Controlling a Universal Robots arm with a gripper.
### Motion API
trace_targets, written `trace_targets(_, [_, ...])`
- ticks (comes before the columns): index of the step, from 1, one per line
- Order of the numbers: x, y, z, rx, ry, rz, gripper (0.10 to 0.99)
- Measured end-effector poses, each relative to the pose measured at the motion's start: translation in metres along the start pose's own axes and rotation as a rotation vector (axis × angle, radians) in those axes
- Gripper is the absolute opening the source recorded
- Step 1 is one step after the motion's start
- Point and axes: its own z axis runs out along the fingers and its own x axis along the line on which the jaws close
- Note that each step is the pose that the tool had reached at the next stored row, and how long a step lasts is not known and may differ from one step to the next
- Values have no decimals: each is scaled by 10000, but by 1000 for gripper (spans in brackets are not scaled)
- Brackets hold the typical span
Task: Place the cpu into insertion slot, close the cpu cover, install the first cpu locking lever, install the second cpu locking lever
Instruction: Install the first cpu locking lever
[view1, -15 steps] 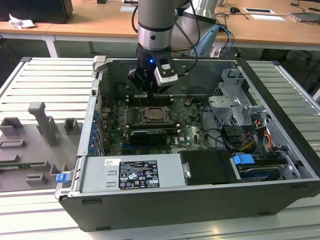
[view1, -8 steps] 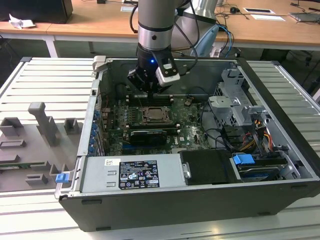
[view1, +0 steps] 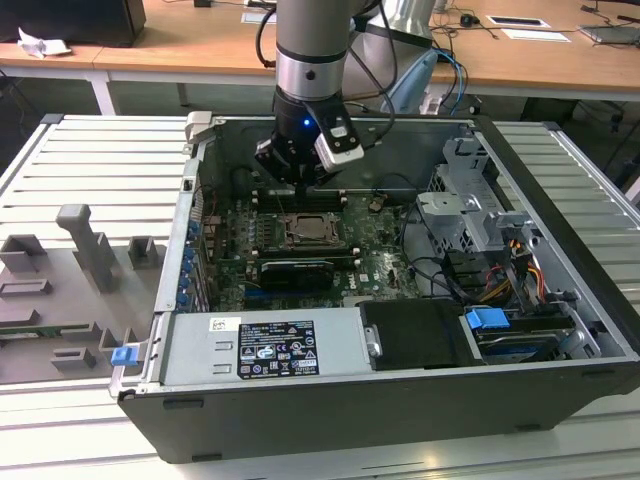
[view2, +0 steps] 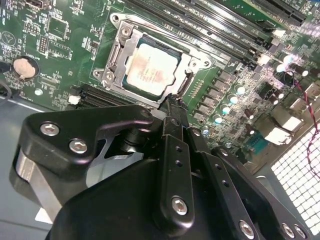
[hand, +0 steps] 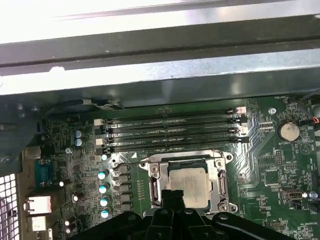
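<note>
The cpu (view2: 150, 67) (hand: 192, 181) lies flat in the insertion slot (hand: 227, 206) on the green board, its dull metal top facing up. The cpu cover (view2: 124, 54) (hand: 155, 183) is down around it, framing the chip. A thin wire lever (hand: 131, 163) runs along one edge of the socket. My gripper (view2: 172, 102) (hand: 172, 196) hovers just above the socket's edge, fingers shut with nothing between them. In the exterior view the gripper (view1: 298, 180) hangs inside the open computer case, just behind the socket (view1: 314, 231).
Long black memory slots (hand: 170, 132) run beside the socket. A coin battery (hand: 288, 131) sits on the board. The case holds a power supply (view1: 265, 345), a black card (view1: 295, 272), and a drive cage (view1: 470, 210) with cables. Grey fixtures (view1: 85, 245) stand outside, at the exterior view's left.
</note>
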Motion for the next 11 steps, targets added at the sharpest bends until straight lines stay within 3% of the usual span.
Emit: trace_targets(11, [0,0,0,17,33,-901,106])
